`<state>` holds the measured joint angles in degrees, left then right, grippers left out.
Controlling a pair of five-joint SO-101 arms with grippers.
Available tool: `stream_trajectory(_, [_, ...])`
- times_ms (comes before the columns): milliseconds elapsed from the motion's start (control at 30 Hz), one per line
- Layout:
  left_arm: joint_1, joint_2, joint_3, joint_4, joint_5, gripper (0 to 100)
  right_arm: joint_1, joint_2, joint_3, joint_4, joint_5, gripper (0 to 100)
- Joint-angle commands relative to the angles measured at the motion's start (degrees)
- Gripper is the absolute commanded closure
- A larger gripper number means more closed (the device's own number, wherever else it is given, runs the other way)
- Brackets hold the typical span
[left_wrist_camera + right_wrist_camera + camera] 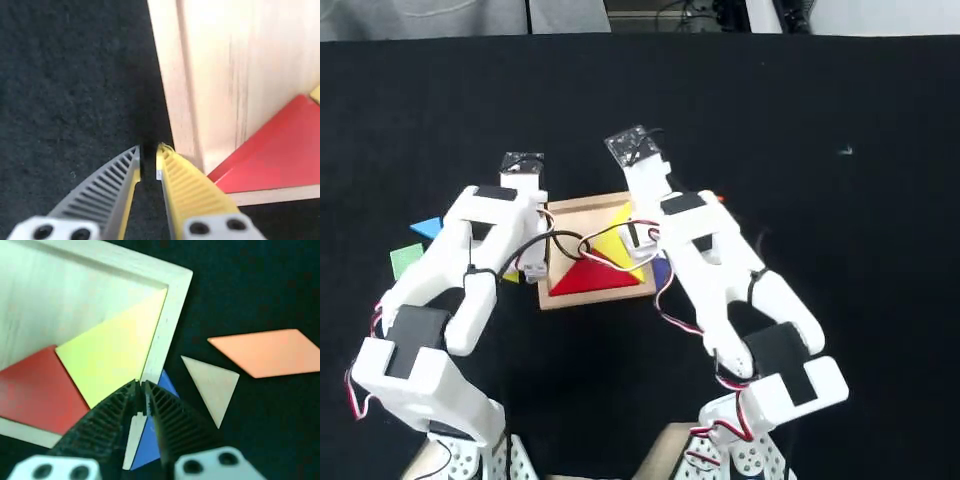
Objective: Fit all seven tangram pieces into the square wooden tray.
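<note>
— So, how far along w/ the tangram?
— Early, I'd say. Tray (600, 296) sits mid-worktop (820, 120) w/ 2 of 7 pcs in. Red triangle (588, 277) is at the 6 o'clock side, and yellow triangle (610, 245) touches it toward 3 o'clock. Rest of the tray floor is bare wood.
— And the other 5?
— All out on the worktop. Light-blue piece (425, 228) and green square (405, 260) lie approx 9 o'clock of the tray, well apart from it, beyond the left arm. Blue triangle (167, 384) lies just outside the tray wall, approx 4 o'clock. Pale triangle (212, 382) is near it, and orange parallelogram (265, 352) is further out, approx 2 o'clock.
— Grippers?
— Left gripper (148, 150) has its fingers nearly together w/ a thin slit and nothing in it, low over the worktop just beside the tray's 9 o'clock wall. Right gripper (140, 385) is closed, tips meeting over the tray's 3 o'clock rim by the blue triangle. Can't see any pc clamped.
— Next?
— Prob. the blue triangle, since it's closest to hand. Right gripper would need to open first. 5 pcs left to place, so most of the job is ahead.
</note>
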<state>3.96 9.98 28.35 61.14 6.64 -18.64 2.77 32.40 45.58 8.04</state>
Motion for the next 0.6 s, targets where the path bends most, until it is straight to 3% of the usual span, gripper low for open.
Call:
stream_trajectory(0, [-3.7, -1.3, -1.6, 0.7, -0.5, 92, 3.9, -0.7, -3.1, -1.0, 0.7, 98.8])
stream_trajectory(167, [-12.6, -1.4, -7.0, 0.7, 0.5, 92, 4.7, -1.6, -6.5, -2.9, 0.7, 98.8])
stream_trajectory(367, [-17.0, -0.8, -14.6, -0.7, 15.2, 92, 4.0, 8.7, -23.9, 0.5, 0.6, 98.8])
stream_trajectory(567, [-17.3, -0.9, -1.4, -18.4, 17.7, 92, 4.4, 26.7, -43.1, 5.5, 0.7, 98.8])
